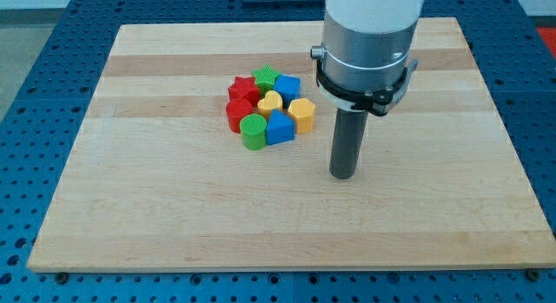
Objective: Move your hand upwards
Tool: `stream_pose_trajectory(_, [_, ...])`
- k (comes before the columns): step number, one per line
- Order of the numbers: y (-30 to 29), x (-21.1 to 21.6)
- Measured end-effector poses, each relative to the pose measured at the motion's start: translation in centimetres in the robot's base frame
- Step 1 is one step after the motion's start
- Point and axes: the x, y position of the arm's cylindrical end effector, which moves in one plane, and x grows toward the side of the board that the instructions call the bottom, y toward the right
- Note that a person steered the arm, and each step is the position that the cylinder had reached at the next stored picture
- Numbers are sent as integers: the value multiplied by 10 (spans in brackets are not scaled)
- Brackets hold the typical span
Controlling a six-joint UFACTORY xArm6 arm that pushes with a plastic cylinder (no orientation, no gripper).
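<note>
Here, my tip point(343, 175), the lower end of the straight dark rod under the grey and white arm body point(365, 51), rests on the light wooden tabletop point(174, 216) to the view's right of the cluster of small plastic blocks, apart from them and touching none; this end effector has no jaws and holds nothing. The cluster lies near the board's middle: a red star block point(244, 88), a green star block point(266, 77), a blue block point(287, 86), a yellow heart-like block point(270, 102), a red block point(236, 114), a green ribbed cylinder point(254, 130), a second blue block point(280, 128) and a yellow hexagonal block point(302, 115), which is nearest to my tip. All are packed close together, most of them touching.
</note>
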Motion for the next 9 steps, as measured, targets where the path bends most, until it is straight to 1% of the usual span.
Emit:
stream_pose_trajectory(1, [3, -9])
stream_pose_trajectory(2, [24, -83])
stream_pose_trajectory(3, [32, -119])
stream_pose_trajectory(4, [32, -122])
stream_pose_trajectory(5, [22, -160])
stream_pose_trajectory(6, [17, -160])
stream_pose_trajectory(7, [0, -182])
stream_pose_trajectory(9, [-20, -182])
